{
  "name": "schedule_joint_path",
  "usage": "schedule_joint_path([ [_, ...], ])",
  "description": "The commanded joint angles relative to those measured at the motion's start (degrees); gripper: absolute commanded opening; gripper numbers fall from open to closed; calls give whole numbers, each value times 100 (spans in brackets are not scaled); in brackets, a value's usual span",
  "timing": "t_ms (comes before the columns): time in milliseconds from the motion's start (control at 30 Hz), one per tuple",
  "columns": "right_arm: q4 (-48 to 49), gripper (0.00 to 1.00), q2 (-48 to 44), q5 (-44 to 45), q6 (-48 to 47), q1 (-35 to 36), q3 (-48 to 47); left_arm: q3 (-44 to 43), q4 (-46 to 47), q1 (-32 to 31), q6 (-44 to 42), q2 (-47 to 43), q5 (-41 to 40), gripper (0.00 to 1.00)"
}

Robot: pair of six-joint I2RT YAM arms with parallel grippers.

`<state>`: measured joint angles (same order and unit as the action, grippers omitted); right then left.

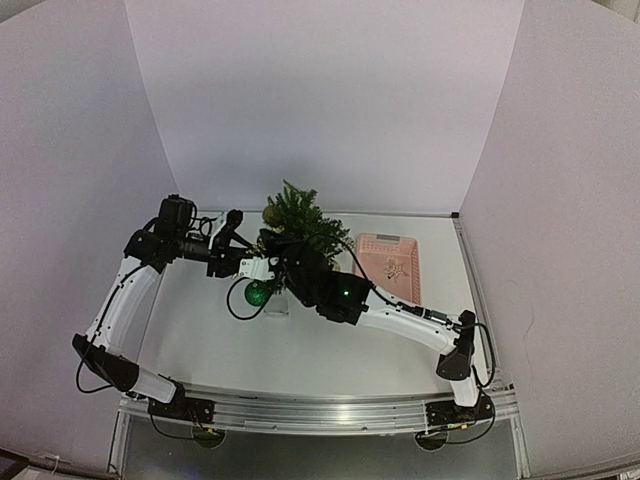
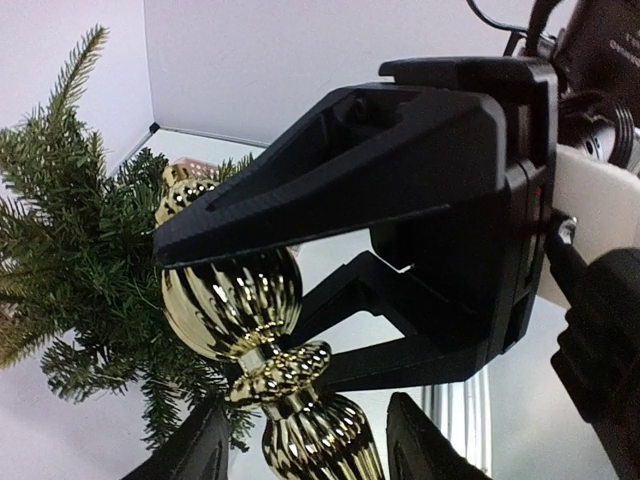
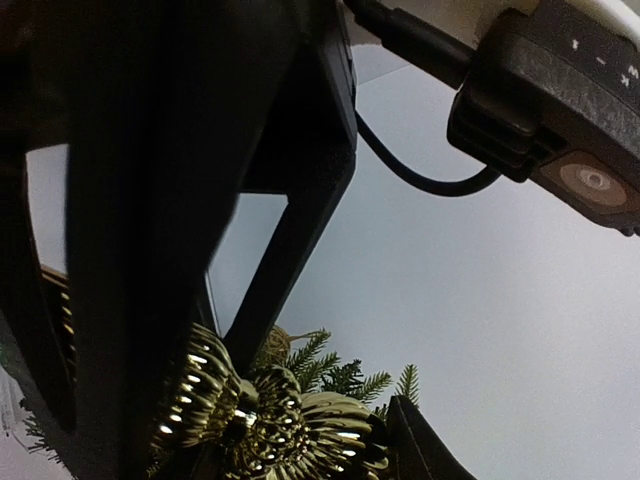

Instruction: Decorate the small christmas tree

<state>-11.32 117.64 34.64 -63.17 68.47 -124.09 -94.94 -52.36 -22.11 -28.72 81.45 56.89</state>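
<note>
Small christmas tree [image 1: 300,222], one; gold ornament [image 2: 235,300], one.

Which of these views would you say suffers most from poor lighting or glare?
Right wrist: worst, backlit by the pale wall, foreground a black silhouette, gold ornament only glinting. Left wrist: sharp, with streaky glare on the ornament. Top external: evenly lit, edges slightly bowed.

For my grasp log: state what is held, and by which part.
The right gripper clamps the gold ornament by its upper bulb. The left gripper flanks the lower bulb, not visibly gripping it.
</note>
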Motion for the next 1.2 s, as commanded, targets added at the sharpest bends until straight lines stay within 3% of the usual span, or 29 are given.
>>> schedule_joint_path([
  [0, 309, 32, -57, -132, -66, 29, -225, -393, -609, 5, -329, 191, 235, 48],
  [100, 316, 33, -59, -155, -82, 26, -194, -463, -708, 5, -404, 245, 269, 36],
  [233, 331, 33, -82, -156, -95, 26, -106, -458, -631, 5, -315, 237, 270, 29],
  [500, 401, 34, -66, -58, -134, 27, -37, -516, -594, 7, -283, 273, 226, 22],
  [833, 532, 66, -114, -9, -107, 26, 86, -459, -334, 4, -149, 234, 114, 13],
  [1167, 536, 84, -777, -633, 774, 26, 615, -264, 94, 13, -15, 113, -507, 9],
])
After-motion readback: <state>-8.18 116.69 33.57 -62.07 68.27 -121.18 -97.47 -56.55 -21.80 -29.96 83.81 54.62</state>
